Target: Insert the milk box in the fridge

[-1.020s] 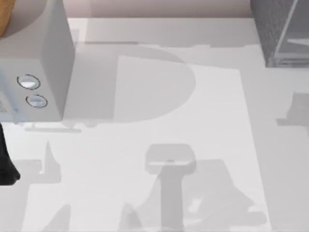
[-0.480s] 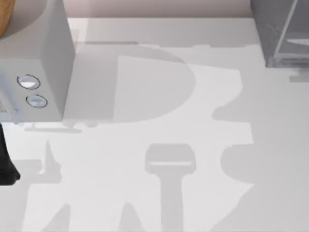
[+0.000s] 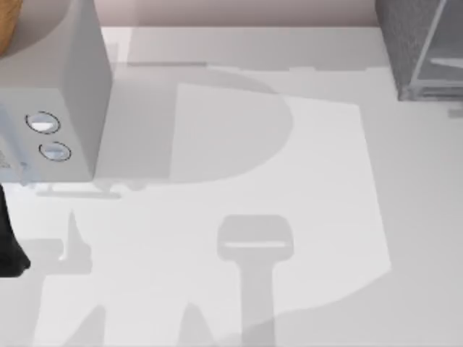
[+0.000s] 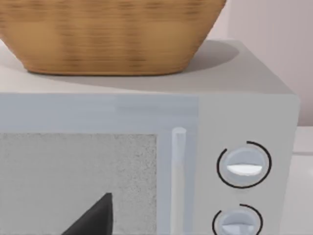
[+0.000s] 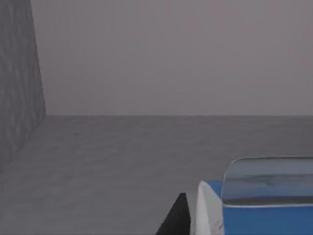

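The small blue-and-white milk box sits inside the dark grey speckled fridge beside a right finger, jaws' state untellable; a woven basket tops the light grey two-dial box.

**Soft even light, broad shadows on the table**

The table is brightly and evenly lit from above, crossed by pale soft-edged shadows of arm-like shapes. The microwave casts a grey patch toward the table's right. In the left wrist view the basket lays a soft shadow on the microwave's top. Inside the fridge the light is dim and grey.
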### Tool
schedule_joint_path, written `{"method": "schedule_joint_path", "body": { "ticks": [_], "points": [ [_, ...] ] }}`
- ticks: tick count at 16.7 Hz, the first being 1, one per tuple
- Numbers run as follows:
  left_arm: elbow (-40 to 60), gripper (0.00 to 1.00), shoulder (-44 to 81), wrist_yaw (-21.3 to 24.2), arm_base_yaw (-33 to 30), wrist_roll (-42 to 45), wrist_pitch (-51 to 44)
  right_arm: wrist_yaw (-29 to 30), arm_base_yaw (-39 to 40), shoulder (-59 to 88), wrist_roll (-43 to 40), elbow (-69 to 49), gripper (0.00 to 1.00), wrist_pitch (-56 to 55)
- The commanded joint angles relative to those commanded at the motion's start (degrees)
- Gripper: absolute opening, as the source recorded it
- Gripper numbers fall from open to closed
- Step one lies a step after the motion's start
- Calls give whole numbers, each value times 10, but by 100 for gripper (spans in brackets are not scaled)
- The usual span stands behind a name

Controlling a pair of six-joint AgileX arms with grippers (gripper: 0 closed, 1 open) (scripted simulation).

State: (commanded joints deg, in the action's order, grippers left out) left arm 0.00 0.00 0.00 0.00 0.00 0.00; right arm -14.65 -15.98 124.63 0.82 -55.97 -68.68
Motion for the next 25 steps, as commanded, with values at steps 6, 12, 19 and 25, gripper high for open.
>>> {"method": "schedule_joint_path", "body": {
  "ticks": [6,12,19,25],
  "points": [
    [0,100,0,0,0,0,0,1,4,3,1,-6,0,6],
    [0,100,0,0,0,0,0,12,17,64,0,-143,0,82],
    [0,100,0,0,0,0,0,32,33,141,-1,-336,0,199],
    [0,100,0,0,0,0,0,35,36,150,-1,-361,0,215]
  ]
}}
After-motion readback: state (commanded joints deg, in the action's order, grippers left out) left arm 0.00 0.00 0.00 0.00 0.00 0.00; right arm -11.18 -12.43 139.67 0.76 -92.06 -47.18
